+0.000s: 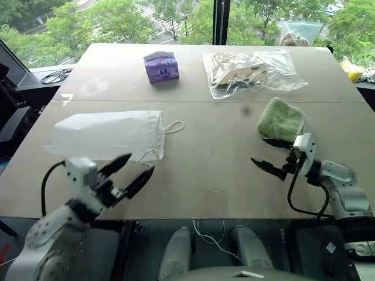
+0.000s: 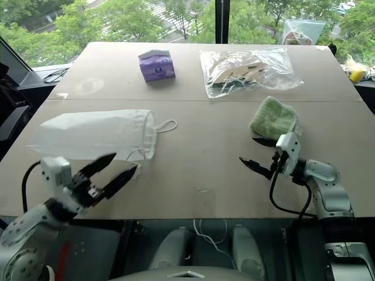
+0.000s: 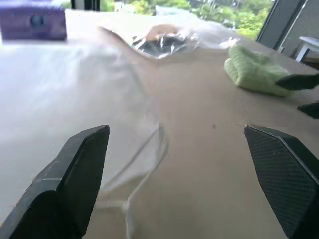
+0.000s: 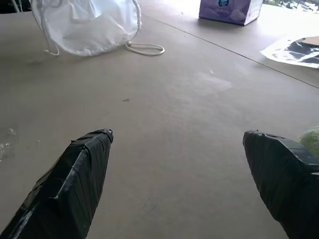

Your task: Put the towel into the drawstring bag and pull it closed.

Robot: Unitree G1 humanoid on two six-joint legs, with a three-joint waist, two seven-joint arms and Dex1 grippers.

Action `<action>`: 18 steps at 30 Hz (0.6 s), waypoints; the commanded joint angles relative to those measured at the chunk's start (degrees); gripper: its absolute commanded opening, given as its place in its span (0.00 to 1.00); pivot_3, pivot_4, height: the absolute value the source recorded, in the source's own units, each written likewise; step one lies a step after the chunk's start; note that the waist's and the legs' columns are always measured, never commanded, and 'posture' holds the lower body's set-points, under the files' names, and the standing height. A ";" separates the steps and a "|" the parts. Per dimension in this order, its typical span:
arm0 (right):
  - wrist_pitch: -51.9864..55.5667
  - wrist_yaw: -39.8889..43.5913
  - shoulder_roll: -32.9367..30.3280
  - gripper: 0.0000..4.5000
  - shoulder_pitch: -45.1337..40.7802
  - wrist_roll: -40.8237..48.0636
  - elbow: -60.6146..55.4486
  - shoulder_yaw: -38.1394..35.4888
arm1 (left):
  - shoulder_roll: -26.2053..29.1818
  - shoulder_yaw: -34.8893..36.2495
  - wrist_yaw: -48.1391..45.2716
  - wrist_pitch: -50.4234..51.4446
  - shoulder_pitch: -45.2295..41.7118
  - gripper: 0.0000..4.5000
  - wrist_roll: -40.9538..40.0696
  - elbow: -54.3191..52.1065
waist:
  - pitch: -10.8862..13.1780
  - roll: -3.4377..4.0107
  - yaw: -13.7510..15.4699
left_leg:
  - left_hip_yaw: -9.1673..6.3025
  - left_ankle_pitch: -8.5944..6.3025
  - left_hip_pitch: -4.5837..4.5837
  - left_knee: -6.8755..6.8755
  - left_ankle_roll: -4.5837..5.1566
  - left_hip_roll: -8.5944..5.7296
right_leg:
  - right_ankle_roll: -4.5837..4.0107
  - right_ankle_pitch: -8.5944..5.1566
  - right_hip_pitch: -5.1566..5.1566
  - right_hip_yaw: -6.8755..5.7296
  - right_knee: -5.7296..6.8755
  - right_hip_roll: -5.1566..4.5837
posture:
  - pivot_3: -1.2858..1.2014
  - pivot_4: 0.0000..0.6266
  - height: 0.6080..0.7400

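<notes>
Nearest, the left gripper (image 1: 134,167) hangs wide open and empty at 7 o'clock, just short of the drawstring bag (image 1: 108,134) lying flat. The right gripper (image 1: 268,153) at 4 o'clock gapes too, fingertips right beside the towel (image 1: 281,119) at 2.

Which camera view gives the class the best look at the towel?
The left eye view: the whole towel lies unobstructed on the table, beyond the right gripper. The right eye view matches it. The left wrist view shows it side-on, and the right wrist view only a green sliver.
</notes>
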 commanded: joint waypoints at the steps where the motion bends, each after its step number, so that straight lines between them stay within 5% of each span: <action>1: -0.08 -0.36 0.29 1.00 -0.24 0.69 -2.18 -0.40 | -3.33 -9.67 14.04 8.43 -9.14 0.99 4.86 -3.99 | -0.02 -0.03 -0.10 | -0.02 0.00 0.00 0.03 0.00 -0.08 | 0.10 0.07 0.04 0.04 0.01 -0.02 | 0.52 0.24 1.00; 10: 0.37 -1.24 -0.34 1.00 0.46 0.66 -3.58 -0.95 | -0.70 -26.31 32.95 26.27 -24.88 0.99 29.41 -4.05 | 0.02 -0.06 -1.27 | -0.15 -0.04 0.02 -0.15 0.02 -0.11 | 0.36 0.27 0.00 0.06 0.05 0.07 | 0.52 0.24 1.00; 18: 0.23 -1.90 -0.43 1.00 1.17 0.71 -4.17 -0.96 | -7.03 -25.95 39.98 36.26 -23.30 0.99 38.36 -6.89 | 0.03 -0.06 -1.32 | -0.14 -0.04 -0.01 0.00 0.02 -0.16 | 0.26 0.17 0.03 0.09 0.10 0.01 | 0.52 0.24 1.00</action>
